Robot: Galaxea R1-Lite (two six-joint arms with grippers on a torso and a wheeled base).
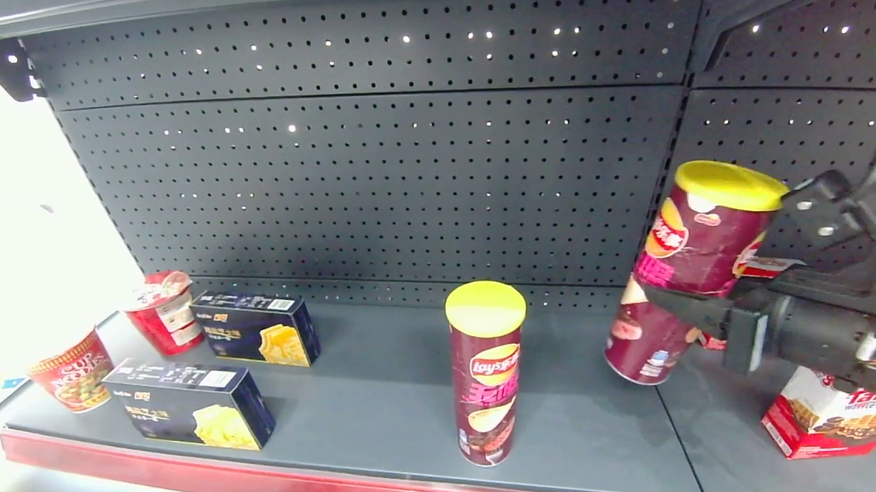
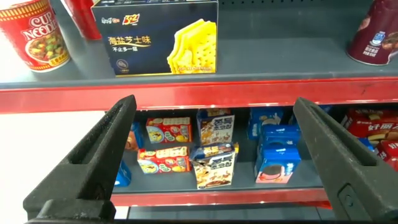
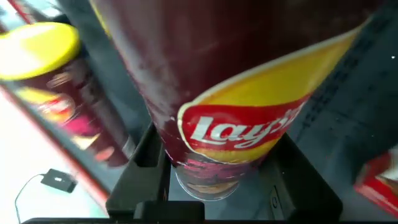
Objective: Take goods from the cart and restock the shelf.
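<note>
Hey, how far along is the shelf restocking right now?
Done: one maroon cylindrical chip can with a yellow lid stands upright on the grey metal shelf. In hand: the right gripper is shut on a second identical can, tilted over the shelf. Remaining: standing it upright and releasing; the left gripper is open, empty.

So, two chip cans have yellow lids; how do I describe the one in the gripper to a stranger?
Find the grey shelf with the perforated back panel and go to its right part. There the right gripper clamps a maroon chip can with a yellow lid. The other can stands upright mid-shelf; this one is tilted.
</note>
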